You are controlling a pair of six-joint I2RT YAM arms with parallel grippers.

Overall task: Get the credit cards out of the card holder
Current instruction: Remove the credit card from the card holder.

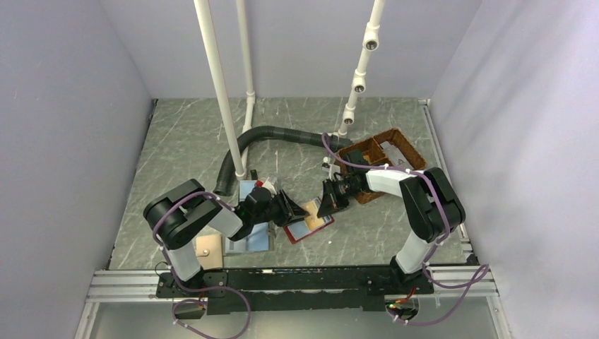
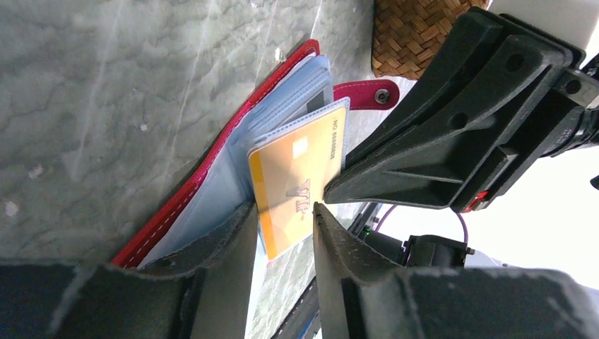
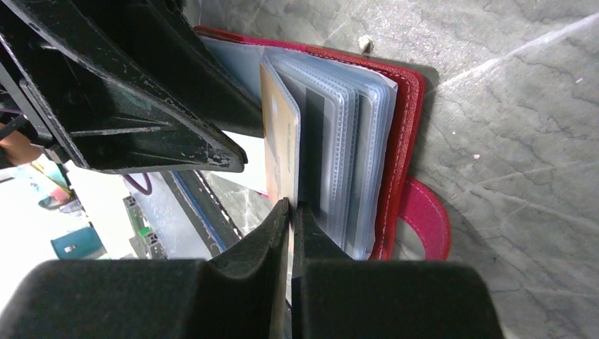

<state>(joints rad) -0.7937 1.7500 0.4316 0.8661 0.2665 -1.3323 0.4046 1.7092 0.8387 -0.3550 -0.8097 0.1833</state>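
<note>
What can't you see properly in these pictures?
- Top view: left gripper and right gripper cover most of the card holder.
- Left wrist view: small print on the credit card is too blurry to read.
- Right wrist view: stacked cloudy sleeves hide whether they hold more cards.

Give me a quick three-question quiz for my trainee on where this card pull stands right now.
1. True or false: the card holder lies closed on the table.
2. Which gripper is pinching the orange credit card? A) left gripper B) right gripper C) neither
3. Fill in: the woven basket sits on the ___ arm's side.
Key: 1 false, it is spread open; 2 B; 3 right.
</note>
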